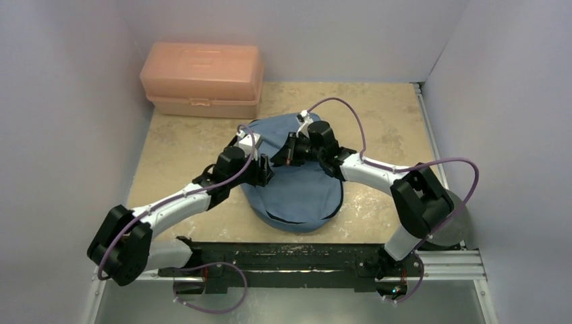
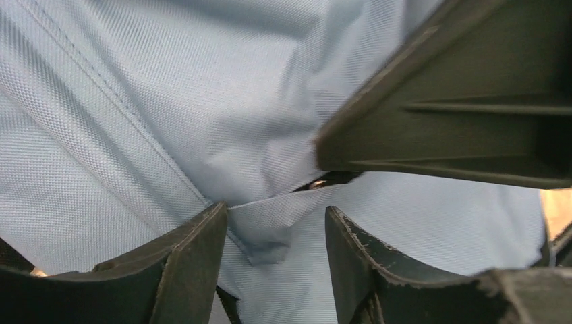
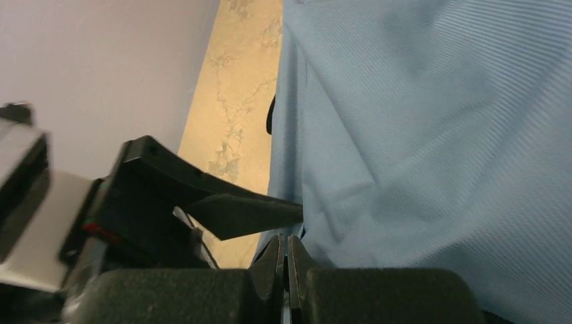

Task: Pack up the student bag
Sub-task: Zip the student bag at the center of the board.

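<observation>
The student bag (image 1: 297, 185), a soft dusty-blue backpack, lies in the middle of the table and fills both wrist views (image 2: 135, 121) (image 3: 418, 135). My left gripper (image 1: 265, 170) (image 2: 276, 217) sits on its upper left part, open, with a small folded flap of blue fabric (image 2: 266, 236) between the fingers. My right gripper (image 1: 289, 154) (image 3: 287, 241) meets it from the right, shut, its tips against the bag's edge. I cannot tell whether fabric is pinched. A small metal glint (image 2: 317, 183) shows under the right gripper's fingers (image 2: 459, 101).
A rigid salmon-pink plastic box (image 1: 202, 77) stands closed at the back left of the tan table (image 1: 384, 115). Pale walls close in the left, back and right. The arm rail (image 1: 303, 260) runs along the near edge.
</observation>
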You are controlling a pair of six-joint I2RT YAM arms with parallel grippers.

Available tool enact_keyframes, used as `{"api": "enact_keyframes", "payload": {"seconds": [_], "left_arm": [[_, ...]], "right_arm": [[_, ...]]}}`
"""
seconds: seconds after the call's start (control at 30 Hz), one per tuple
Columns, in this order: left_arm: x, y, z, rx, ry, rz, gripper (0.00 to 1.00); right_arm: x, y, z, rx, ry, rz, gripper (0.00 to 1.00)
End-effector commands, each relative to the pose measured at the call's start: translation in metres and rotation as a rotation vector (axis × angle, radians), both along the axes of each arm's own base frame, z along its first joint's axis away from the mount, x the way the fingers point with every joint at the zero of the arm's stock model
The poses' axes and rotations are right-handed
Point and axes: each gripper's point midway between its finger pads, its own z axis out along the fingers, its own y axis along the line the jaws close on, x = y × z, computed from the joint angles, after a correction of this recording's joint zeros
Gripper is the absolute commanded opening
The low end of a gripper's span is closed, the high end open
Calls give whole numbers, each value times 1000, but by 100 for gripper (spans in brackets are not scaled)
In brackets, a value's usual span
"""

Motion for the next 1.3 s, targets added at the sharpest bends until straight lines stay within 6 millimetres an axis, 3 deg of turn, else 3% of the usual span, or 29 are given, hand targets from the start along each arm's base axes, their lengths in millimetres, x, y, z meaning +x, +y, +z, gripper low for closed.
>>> {"api": "enact_keyframes", "payload": {"seconds": [0.0, 0.07, 0.13, 0.2, 0.37, 0.47, 0.57, 0.7, 0.77, 0.9, 1.1, 1.2, 1.27], "left_arm": [[25, -1, -3, 84, -45, 35, 52], [29, 5, -13, 101, -40, 77, 46], [32, 14, -18, 116, -36, 137, 28], [33, 23, -20, 135, -26, 187, 21], [24, 34, -28, 147, -9, 215, 2], [19, 40, -34, 166, 7, 229, 0], [16, 40, -33, 151, 4, 223, 0], [13, 38, -27, 123, -5, 213, 0], [12, 37, -23, 113, -11, 207, 0], [13, 34, -19, 105, -12, 195, 0], [11, 24, -13, 72, 1, 160, 0], [10, 19, -12, 46, 18, 147, 0], [9, 15, -14, 35, 40, 140, 0]], "right_arm": [[-3, -12, 25, 76, 10, -23, 0], [-3, -15, 28, 90, 11, -26, 0], [-3, -17, 32, 90, 5, -31, 0], [2, -29, 32, 71, -8, -83, 0], [26, -91, 48, 86, -53, -250, 0], [35, -129, 63, 71, -91, -329, 0], [45, -172, 58, 28, -100, -442, 0], [58, -226, 26, -33, -68, -580, 0], [63, -242, 10, -71, -56, -625, 0], [69, -252, -3, -142, -81, -648, 0], [71, -247, 4, -220, -119, -547, 1], [65, -252, 6, -303, -135, -534, 17], [59, -252, 7, -341, -134, -528, 33]]}}
